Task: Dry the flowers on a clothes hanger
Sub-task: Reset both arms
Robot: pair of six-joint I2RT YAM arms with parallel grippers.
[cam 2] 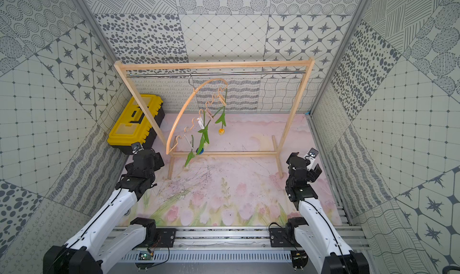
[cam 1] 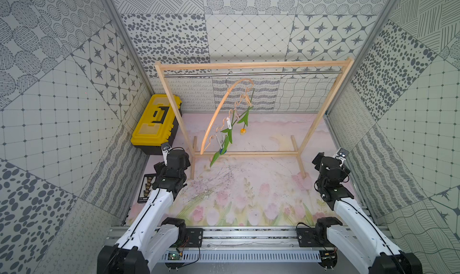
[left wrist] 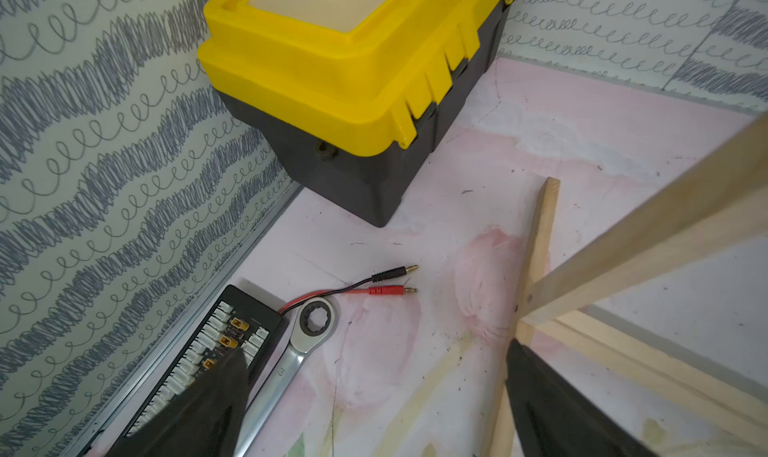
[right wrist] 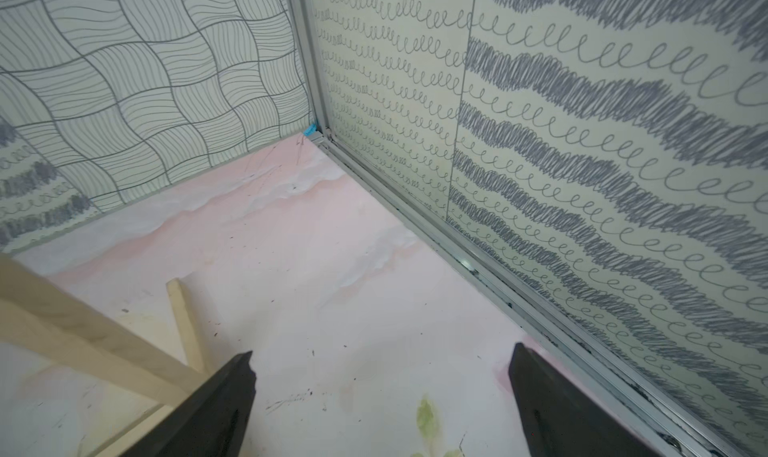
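The flowers (cam 1: 229, 135) hang clipped on the clothes hanger (cam 1: 213, 119), which is hooked on the rod (cam 1: 251, 73). My left end effector (left wrist: 374, 353) and right end effector (right wrist: 382, 353) are wide open and hold nothing. I think the job looks done; next I only park both arms.

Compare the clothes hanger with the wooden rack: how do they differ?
The clothes hanger is arched with a wavy lower rail; the rack is a straight-sided rectangle. The hanger hangs from the steel rod; the rack stands on the table. The hanger carries the flowers; the rack carries only the hanger. The hanger is orange plastic; the rack is light wood.
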